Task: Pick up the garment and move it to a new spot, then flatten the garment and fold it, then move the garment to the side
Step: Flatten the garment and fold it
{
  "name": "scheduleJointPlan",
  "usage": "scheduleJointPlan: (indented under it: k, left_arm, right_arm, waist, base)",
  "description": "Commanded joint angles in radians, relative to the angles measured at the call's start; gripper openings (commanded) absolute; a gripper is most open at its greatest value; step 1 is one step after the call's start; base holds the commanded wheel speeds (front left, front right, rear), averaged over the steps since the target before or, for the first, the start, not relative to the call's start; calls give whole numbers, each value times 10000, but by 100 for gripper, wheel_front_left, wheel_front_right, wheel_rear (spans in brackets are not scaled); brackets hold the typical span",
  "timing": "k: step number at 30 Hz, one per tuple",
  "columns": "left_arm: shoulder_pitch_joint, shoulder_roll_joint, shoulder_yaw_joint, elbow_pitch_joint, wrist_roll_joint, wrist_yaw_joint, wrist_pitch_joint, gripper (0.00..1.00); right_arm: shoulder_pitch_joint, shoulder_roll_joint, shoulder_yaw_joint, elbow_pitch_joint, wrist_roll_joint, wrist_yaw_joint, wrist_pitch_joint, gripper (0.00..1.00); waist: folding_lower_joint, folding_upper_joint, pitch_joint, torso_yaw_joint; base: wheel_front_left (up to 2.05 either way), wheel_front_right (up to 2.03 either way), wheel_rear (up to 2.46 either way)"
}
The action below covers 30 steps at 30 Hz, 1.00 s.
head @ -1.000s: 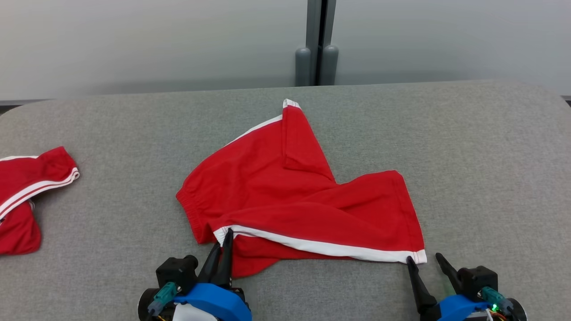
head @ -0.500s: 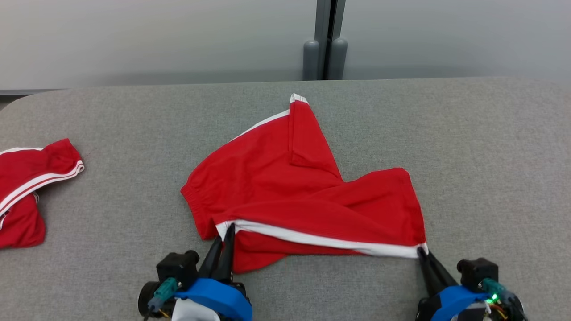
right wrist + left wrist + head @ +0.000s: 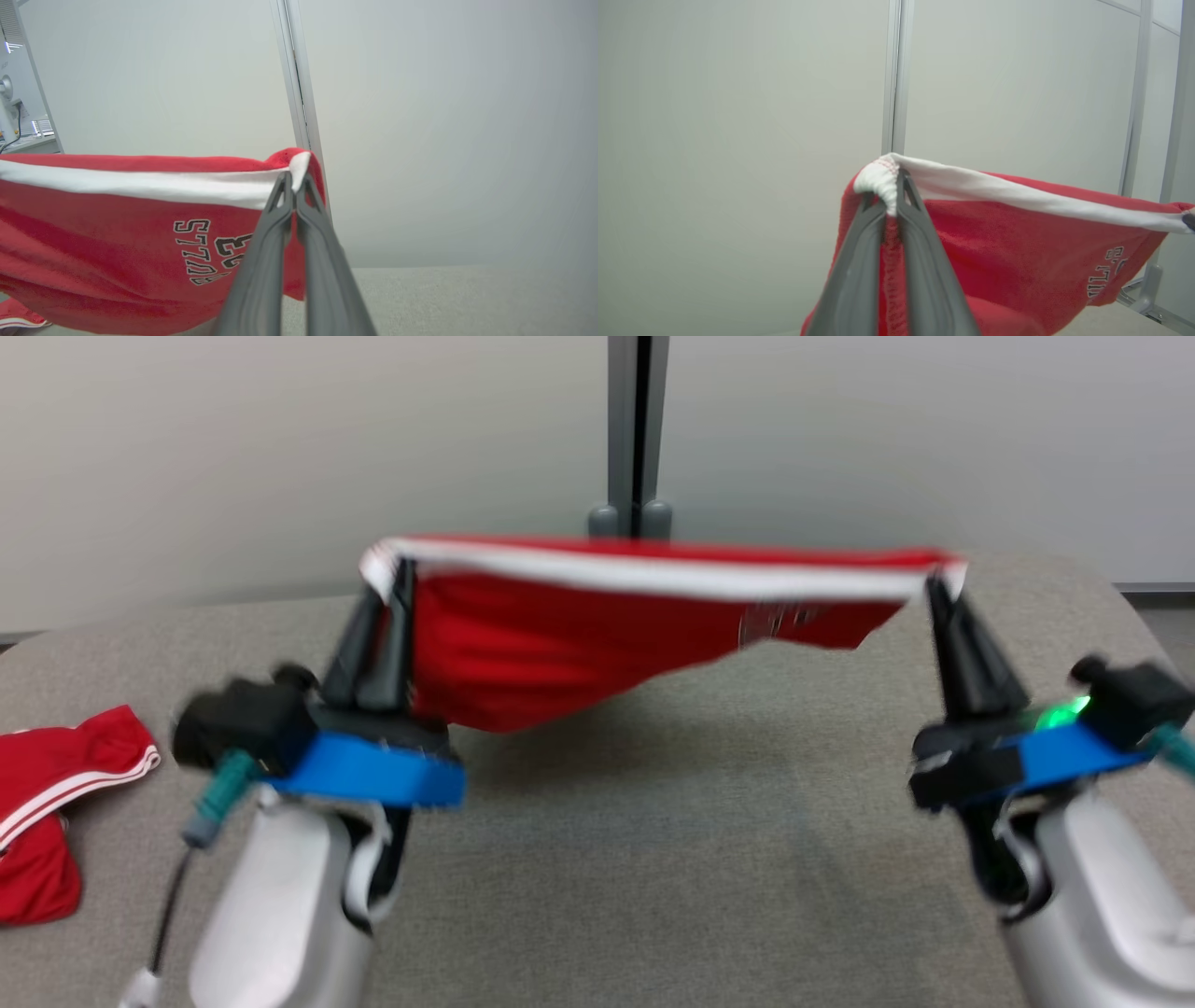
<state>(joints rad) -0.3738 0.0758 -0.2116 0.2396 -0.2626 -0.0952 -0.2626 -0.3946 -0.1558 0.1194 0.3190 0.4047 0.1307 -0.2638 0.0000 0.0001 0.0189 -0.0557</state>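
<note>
The right gripper (image 3: 934, 581) had snapped shut on the shorts (image 3: 560, 635), the left gripper (image 3: 400, 567) likewise clamped; lifted clear, ready for moving.

We see the garment (image 3: 523, 644) as soft, matt, slightly fuzzy red cloth with a white band; the worktop (image 3: 653, 859) wears coarse grey woven fabric, and the fingers (image 3: 853, 280) of our left hand (image 3: 887, 190) look smooth dark matt plastic
</note>
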Motion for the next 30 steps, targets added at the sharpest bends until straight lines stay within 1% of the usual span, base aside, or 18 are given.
scheduleJointPlan:
  k: [1,4,7,10,14,17,20,23,25,27,30]
  left_arm:
    - [-283,86,65,-106,15,-13,-34,0]
    - [-1325,344,221,-437,206,-122,-32,0]
    - [-2451,509,172,-575,329,-181,66,0]
    - [-3443,574,137,-388,282,-194,397,0]
    - [-4406,378,-16,167,171,-186,629,0]
    - [-5076,278,-174,723,424,-65,544,0]
    - [-5912,257,-205,1439,728,166,277,0]
    - [-6800,184,-132,2045,911,365,52,0]
    - [-7195,115,37,2447,811,479,-7,0]
    - [-7287,3,217,2612,665,543,-24,0]
    - [-6477,-69,250,2793,593,422,-29,0]
  right_arm:
    - [-241,-120,-16,-116,40,1,-10,0]
    - [-1189,-582,53,-734,428,0,-9,0]
    - [-2152,-1025,151,-971,518,0,25,0]
    - [-3044,-1280,161,-874,560,1,144,0]
    - [-4048,-1425,272,-415,550,1,266,0]
    - [-4832,-1502,424,129,395,1,248,0]
    - [-5809,-1540,456,741,145,1,97,0]
    - [-6733,-1469,218,1280,-145,1,4,0]
    - [-7171,-1378,112,1429,-285,1,-16,0]
    - [-7238,-1212,45,1382,-320,0,-20,0]
    - [-6502,-1001,209,1286,-196,1,-25,0]
  waist:
    - [0,-1,-94,-98]
    - [0,-1,-116,-159]
    - [0,-1,0,-162]
    - [0,-1,284,-125]
    - [0,-1,922,-83]
    - [0,-1,1605,-123]
    - [0,-1,2271,-218]
    - [0,-1,2794,-323]
    - [0,-1,3011,-376]
    - [0,-1,3140,-453]
    - [0,-1,3140,-532]
  base:
    - [0,0,0]
    - [0,0,0]
    - [0,0,0]
    - [0,0,0]
    - [0,0,0]
    - [0,0,0]
    - [0,0,0]
    - [0,0,0]
    - [0,0,0]
    - [0,0,0]
    - [0,0,0]
